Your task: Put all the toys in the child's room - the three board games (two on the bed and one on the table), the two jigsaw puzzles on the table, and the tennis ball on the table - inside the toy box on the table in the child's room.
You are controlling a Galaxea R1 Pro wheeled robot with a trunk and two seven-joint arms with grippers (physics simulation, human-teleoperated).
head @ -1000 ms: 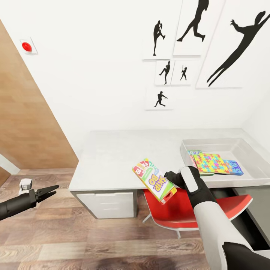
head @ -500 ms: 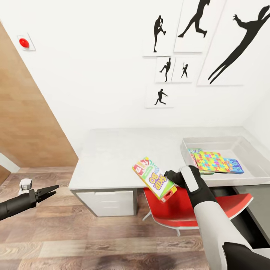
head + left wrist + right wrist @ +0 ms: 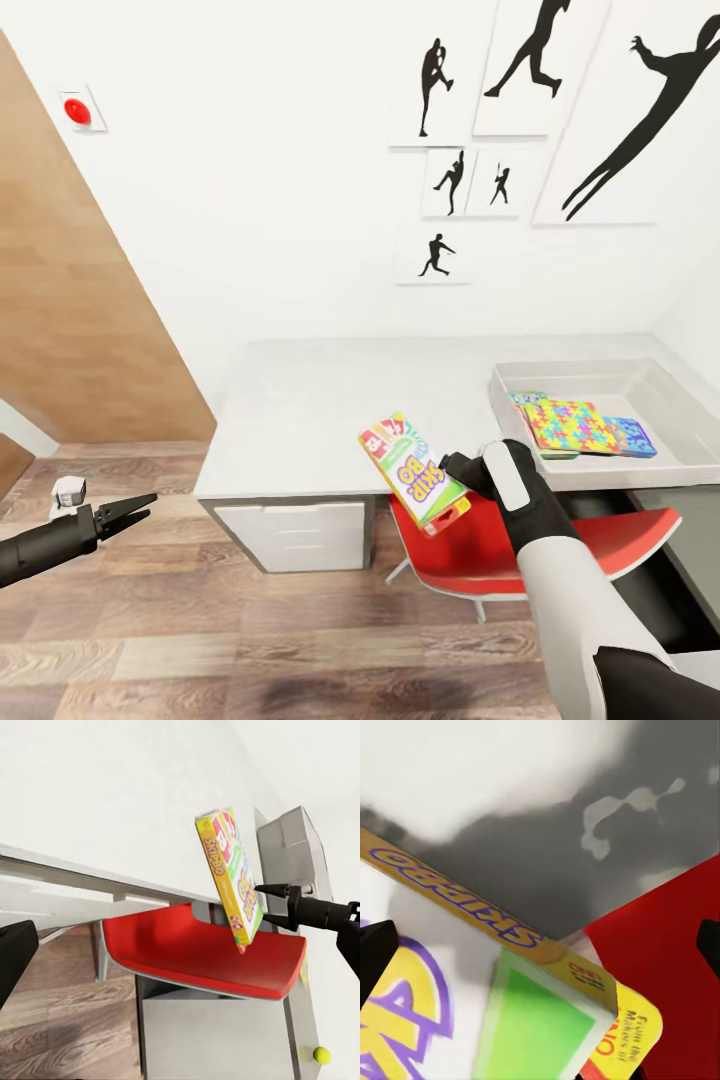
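Note:
My right gripper [image 3: 452,468] is shut on the long Skip-Bo board game [image 3: 413,468], holding it tilted in the air over the front edge of the table [image 3: 320,400] and above a red chair. The right wrist view has the box [image 3: 510,1020] filling the space between the fingers. To the right, on the table, stands the toy box [image 3: 625,385], holding a jigsaw puzzle [image 3: 563,425] and a blue board game [image 3: 633,436]. My left gripper [image 3: 130,512] hangs open and empty, low over the floor at the far left. In the left wrist view a small yellow-green ball [image 3: 321,1054] lies beyond the chair.
A red chair [image 3: 530,560] is tucked under the table below the held box. A white drawer unit [image 3: 290,530] sits under the table's left end. A wooden panel [image 3: 70,330] stands at the left, with wood floor [image 3: 250,640] in front.
The whole head view has shifted a little, so the camera has moved. Both arms keep their pose and the Skip-Bo box stays in my right gripper.

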